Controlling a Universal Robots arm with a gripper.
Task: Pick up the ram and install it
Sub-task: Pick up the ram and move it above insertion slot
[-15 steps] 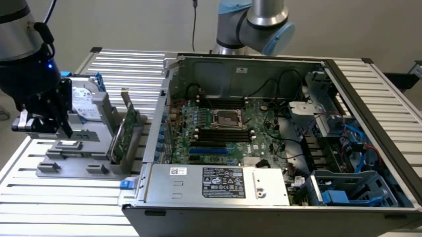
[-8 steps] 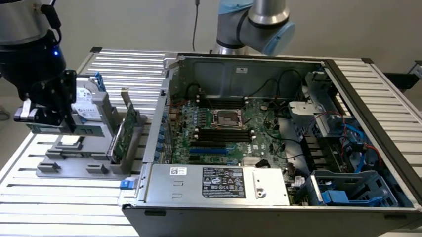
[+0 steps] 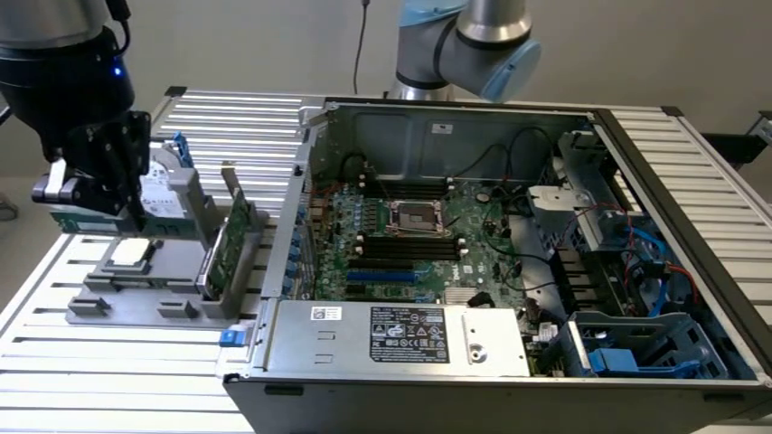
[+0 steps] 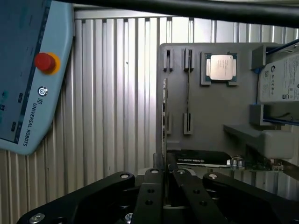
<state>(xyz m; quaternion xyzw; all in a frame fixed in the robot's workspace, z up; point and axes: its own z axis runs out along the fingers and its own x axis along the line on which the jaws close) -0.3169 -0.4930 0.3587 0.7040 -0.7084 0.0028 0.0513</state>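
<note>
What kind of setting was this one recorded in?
Probably a robotics lab bench set up for computer assembly: an open computer case, a grey fixture holding loose parts beside it, and a robot teach pendant.

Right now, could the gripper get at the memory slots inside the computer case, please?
Probably yes: the case lies open, and no cable seems to cross the memory slots. The gripper, shut on the memory stick, hangs outside the case, at the exterior view's left.
</note>
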